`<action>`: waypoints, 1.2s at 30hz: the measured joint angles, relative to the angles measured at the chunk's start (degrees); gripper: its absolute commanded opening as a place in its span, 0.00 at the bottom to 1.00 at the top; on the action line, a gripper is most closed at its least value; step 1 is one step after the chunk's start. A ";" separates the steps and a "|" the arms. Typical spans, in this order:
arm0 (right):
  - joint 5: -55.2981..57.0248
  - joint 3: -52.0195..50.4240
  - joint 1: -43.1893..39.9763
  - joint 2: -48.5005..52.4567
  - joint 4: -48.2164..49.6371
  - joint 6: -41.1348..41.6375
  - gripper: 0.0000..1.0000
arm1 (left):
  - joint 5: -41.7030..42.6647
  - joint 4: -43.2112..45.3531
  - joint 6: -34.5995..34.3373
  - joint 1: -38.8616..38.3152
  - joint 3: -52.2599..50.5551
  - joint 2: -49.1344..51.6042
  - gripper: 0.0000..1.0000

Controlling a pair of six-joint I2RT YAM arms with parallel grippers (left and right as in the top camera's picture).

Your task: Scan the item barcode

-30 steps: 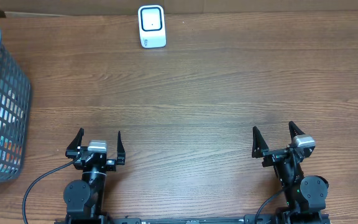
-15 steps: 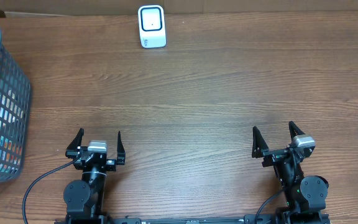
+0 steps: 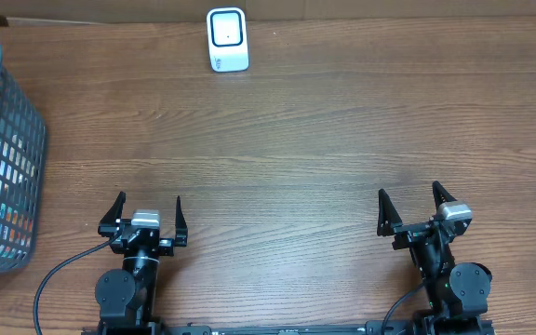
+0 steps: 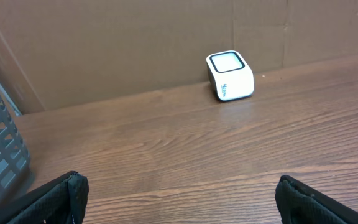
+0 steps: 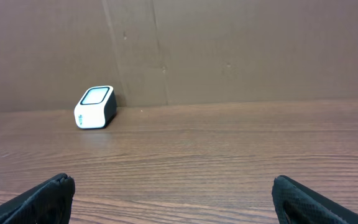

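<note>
Nothing moved; the white scanner (image 3: pixel 227 39) shows a dark-framed window.

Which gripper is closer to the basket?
The left gripper: the basket sits at the table's left edge, and the left wrist view shows it. The right gripper is far across.

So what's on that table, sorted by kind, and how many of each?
Grippers: 2, the left gripper and the right gripper, both open and empty
White scanner: 1
Grey basket: 1, contents too hidden to count
Total: 4
</note>
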 measured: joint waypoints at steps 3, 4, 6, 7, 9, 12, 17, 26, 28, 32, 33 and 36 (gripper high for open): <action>0.00 0.00 0.00 0.00 0.00 0.00 1.00 | 0.00 0.00 0.00 0.00 0.00 0.00 1.00; -0.02 0.00 -0.02 0.00 -0.02 0.02 1.00 | 0.00 0.00 0.00 0.00 0.00 0.00 1.00; 0.00 0.00 0.00 0.00 -0.02 0.00 1.00 | 0.00 0.00 0.00 0.00 0.00 0.00 1.00; -0.02 0.00 0.00 0.00 -0.02 0.00 1.00 | 0.02 0.00 0.00 0.00 0.00 0.00 1.00; 0.00 0.00 0.00 0.00 -0.02 0.00 1.00 | 0.02 0.00 0.00 0.00 0.00 0.00 1.00; 0.00 0.00 0.00 0.00 0.00 0.02 1.00 | 0.02 0.00 0.00 0.00 0.00 0.00 1.00; 0.00 0.00 0.00 0.00 0.00 0.02 1.00 | 0.02 0.00 -1.22 0.00 0.00 0.00 0.99; 0.00 0.00 0.00 0.00 -0.04 0.00 1.00 | 0.81 -0.26 -7.56 0.00 0.20 0.02 1.00; 0.00 0.00 -0.02 0.00 0.00 0.00 1.00 | 1.29 -1.14 -8.37 0.00 1.09 0.15 1.00; 0.00 0.00 0.00 0.00 -0.02 0.02 1.00 | 1.84 -4.15 -9.49 0.00 6.08 3.74 1.00; 0.00 0.00 0.00 0.00 -0.04 0.00 1.00 | 2.01 -4.83 -9.57 0.00 7.58 5.07 1.00; 0.02 0.00 -0.02 0.00 -0.07 0.00 1.00 | 3.10 -6.78 -9.79 0.00 13.68 11.45 1.00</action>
